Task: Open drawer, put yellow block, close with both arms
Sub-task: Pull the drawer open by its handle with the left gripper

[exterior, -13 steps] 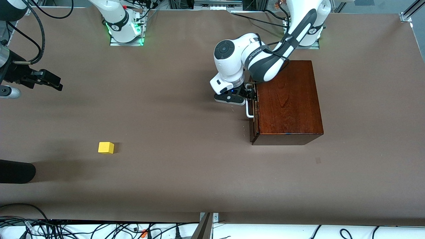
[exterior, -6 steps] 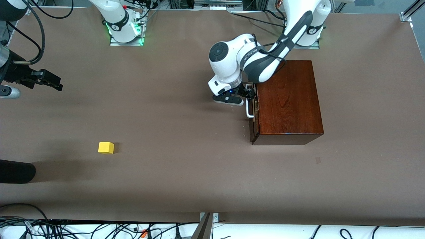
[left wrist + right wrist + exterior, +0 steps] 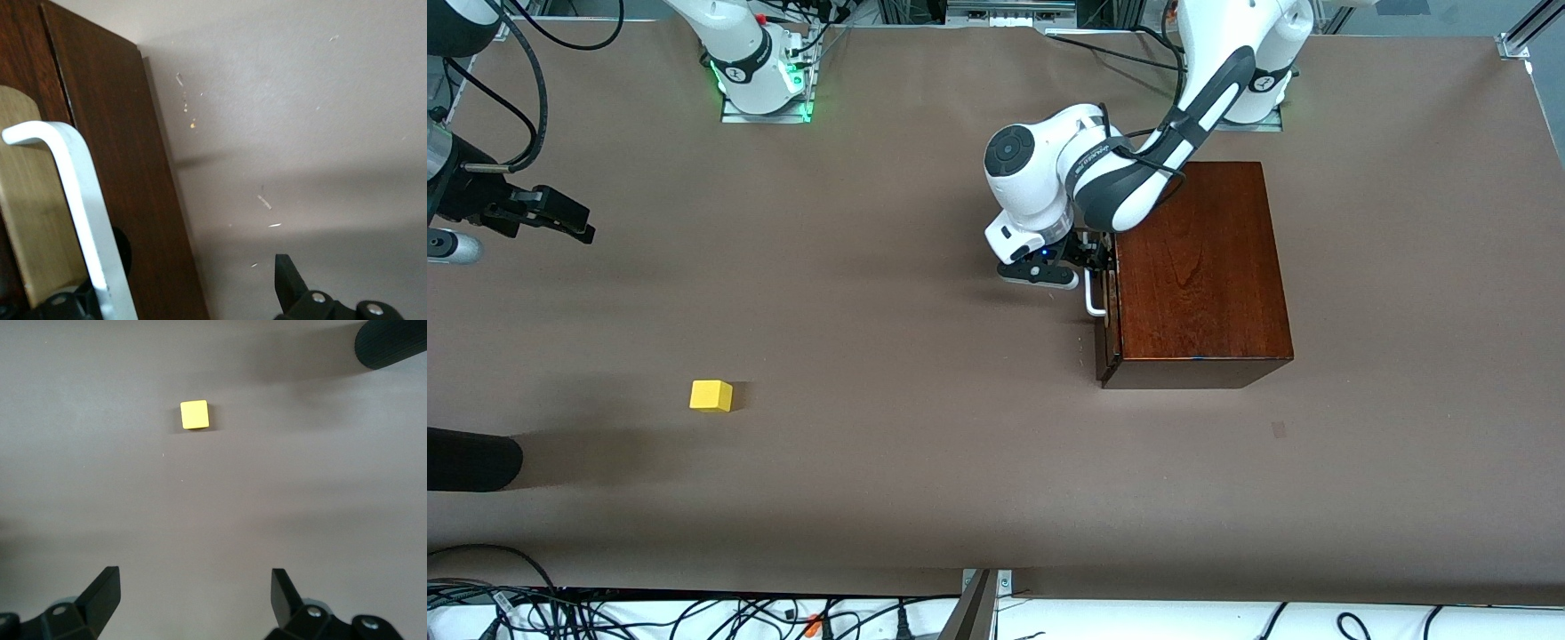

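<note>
The drawer (image 3: 1106, 307) forms the dark front of a glossy wooden box (image 3: 1200, 267) and faces the right arm's end of the table; its front sits close against the box. My left gripper (image 3: 1092, 258) is open at the white handle (image 3: 1094, 300). In the left wrist view the handle (image 3: 77, 200) stands between the spread fingertips (image 3: 287, 277), close to the one by the drawer front. The yellow block (image 3: 711, 396) lies alone on the table toward the right arm's end. My right gripper (image 3: 574, 218) hangs open and empty over bare table. In its wrist view the block (image 3: 194, 414) lies ahead of the gripper (image 3: 193, 587).
A black rounded cylinder (image 3: 471, 458) pokes in at the table's edge near the yellow block, also seen as the black cylinder (image 3: 393, 343) in the right wrist view. Cables (image 3: 694, 613) run along the front edge, below the brown table (image 3: 889, 427).
The left arm's wrist and elbow have swung slightly while its gripper stays at the handle. The drawer, the yellow block and the right arm have not moved.
</note>
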{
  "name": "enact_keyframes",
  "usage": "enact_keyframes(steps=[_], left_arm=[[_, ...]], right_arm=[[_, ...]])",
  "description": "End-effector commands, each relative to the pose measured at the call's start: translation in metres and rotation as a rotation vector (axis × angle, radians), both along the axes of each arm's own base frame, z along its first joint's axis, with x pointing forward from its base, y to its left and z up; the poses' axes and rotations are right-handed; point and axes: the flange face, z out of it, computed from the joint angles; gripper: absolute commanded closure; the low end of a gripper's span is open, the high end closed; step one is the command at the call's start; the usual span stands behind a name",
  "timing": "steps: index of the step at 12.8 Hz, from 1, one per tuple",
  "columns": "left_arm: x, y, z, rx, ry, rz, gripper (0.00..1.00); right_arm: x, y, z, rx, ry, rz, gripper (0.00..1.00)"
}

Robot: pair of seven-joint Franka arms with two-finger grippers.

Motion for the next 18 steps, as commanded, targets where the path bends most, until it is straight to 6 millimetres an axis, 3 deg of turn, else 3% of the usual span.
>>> enact_keyframes(steps=[1,4,7,14,18], left_arm=[[0.004,-0.017,0.003,-0.055,-0.041,0.016,0.00],[0.013,-0.040,0.010,-0.129,-0.029,0.048,0.00],[0.010,-0.062,0.012,-0.156,-0.031,0.032,0.00],[0.012,-0.069,0.026,-0.191,-0.027,0.042,0.00],[0.011,-0.071,0.024,-0.192,-0.024,0.048,0.00]], right_arm=[[0.002,-0.001,0.003,0.012,-0.007,-0.002,0.00],[0.002,-0.001,0.003,0.012,-0.008,-0.002,0.00],[0.002,-0.001,0.002,0.012,-0.007,-0.002,0.00],[0.004,-0.004,-0.002,0.012,0.000,-0.005,0.00],[0.005,-0.008,0.000,0.010,-0.014,-0.011,0.00]])
